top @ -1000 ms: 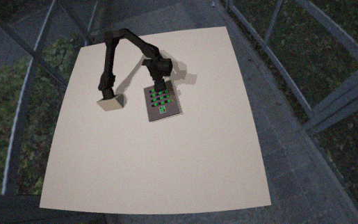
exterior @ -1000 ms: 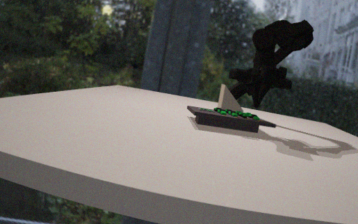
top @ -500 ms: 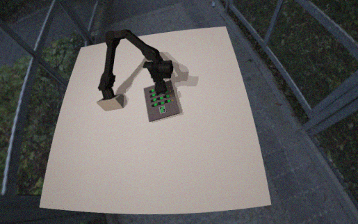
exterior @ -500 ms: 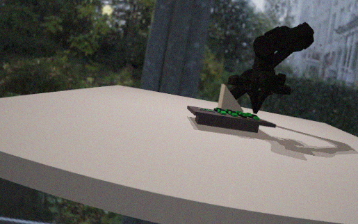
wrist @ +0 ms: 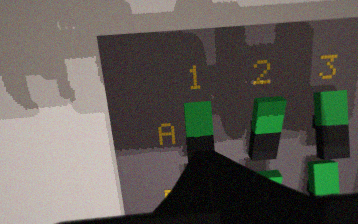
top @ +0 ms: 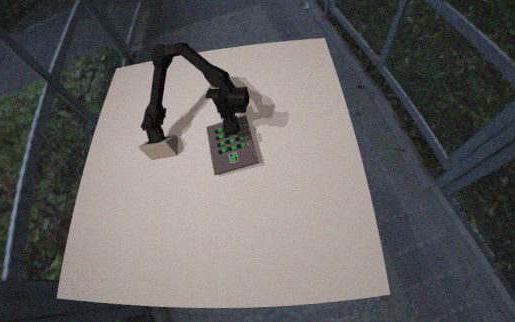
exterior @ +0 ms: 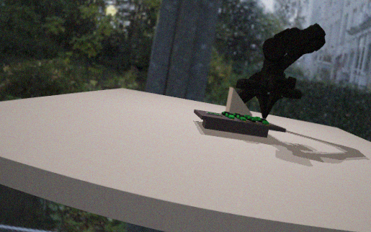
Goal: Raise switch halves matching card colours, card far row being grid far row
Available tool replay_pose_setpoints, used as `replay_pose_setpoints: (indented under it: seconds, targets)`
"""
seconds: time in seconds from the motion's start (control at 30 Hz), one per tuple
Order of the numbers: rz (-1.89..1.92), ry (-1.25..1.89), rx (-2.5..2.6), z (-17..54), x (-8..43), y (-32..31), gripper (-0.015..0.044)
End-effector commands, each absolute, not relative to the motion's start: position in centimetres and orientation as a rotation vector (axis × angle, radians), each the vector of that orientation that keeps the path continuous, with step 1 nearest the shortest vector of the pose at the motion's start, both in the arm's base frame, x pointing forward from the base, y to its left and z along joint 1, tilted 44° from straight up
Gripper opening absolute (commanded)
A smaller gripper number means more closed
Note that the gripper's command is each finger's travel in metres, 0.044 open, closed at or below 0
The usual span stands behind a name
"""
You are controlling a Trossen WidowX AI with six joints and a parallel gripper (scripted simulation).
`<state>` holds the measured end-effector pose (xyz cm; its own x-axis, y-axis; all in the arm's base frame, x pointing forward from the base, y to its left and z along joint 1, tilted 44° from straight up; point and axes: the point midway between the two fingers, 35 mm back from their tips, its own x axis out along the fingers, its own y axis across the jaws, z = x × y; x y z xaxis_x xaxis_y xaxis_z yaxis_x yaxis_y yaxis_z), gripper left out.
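Observation:
The dark switch panel (top: 222,168) (exterior: 235,127) (wrist: 140,85) lies on the table. My gripper (top: 231,131) (exterior: 264,117) (wrist: 203,159) is shut, its tip down at the near, dark half of switch A1 (wrist: 198,118); whether it touches is unclear. A1's green far half shows in the wrist view. Switch A2 (wrist: 268,116) and switch A3 (wrist: 331,108) stand beside it, each green on the far half and dark on the near half. The fingers hide much of row B and all of row C in the wrist view. The small card (top: 234,157) is too small to read.
A tan wedge-shaped block (top: 159,149) (exterior: 235,102) stands by the arm's base, to the panel's side. The pale table (top: 221,240) (exterior: 105,144) carries the panel and the arm's shadow. The panel's flat top surrounds the switches.

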<state>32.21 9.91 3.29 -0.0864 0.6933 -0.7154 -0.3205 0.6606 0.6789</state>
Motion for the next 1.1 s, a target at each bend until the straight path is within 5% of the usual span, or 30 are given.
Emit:
replay_pose_setpoints:
  seconds: [0.0,1.07]
  targets:
    - [0.868,1.425,0.343,3.28,32.20,9.98,0.0000]
    - [0.868,1.425,0.343,3.01,32.16,10.25,0.0000]
